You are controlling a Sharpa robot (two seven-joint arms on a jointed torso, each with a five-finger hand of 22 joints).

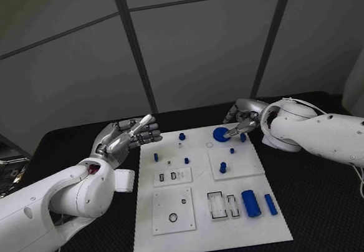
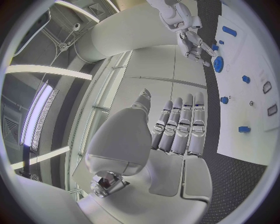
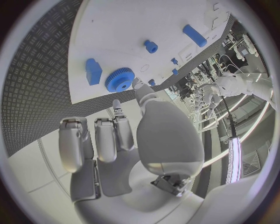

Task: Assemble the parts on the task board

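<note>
The white task board point(image 1: 209, 229) lies in the middle of the black table. A blue gear point(image 1: 221, 134) sits at its far right part, and my right hand point(image 1: 241, 120) reaches for the gear's rim with thumb and a fingertip; in the right wrist view the gear point(image 3: 120, 79) lies flat right at those fingertips point(image 3: 139, 88). My left hand point(image 1: 129, 135) hovers at the board's far left corner, holding nothing, its fingers point(image 2: 181, 123) straight and side by side. From the left wrist, the right hand point(image 2: 192, 37) reaches the gear point(image 2: 218, 64).
Two blue cylinders point(image 1: 250, 203) point(image 1: 270, 204) lie on the board's near right, beside black frames point(image 1: 218, 205). Small blue pegs point(image 1: 186, 160) point(image 1: 223, 168) stand in the board's far half. A blue block point(image 3: 93, 71) sits close to the gear. Black table point(image 1: 339, 218) surrounds the board.
</note>
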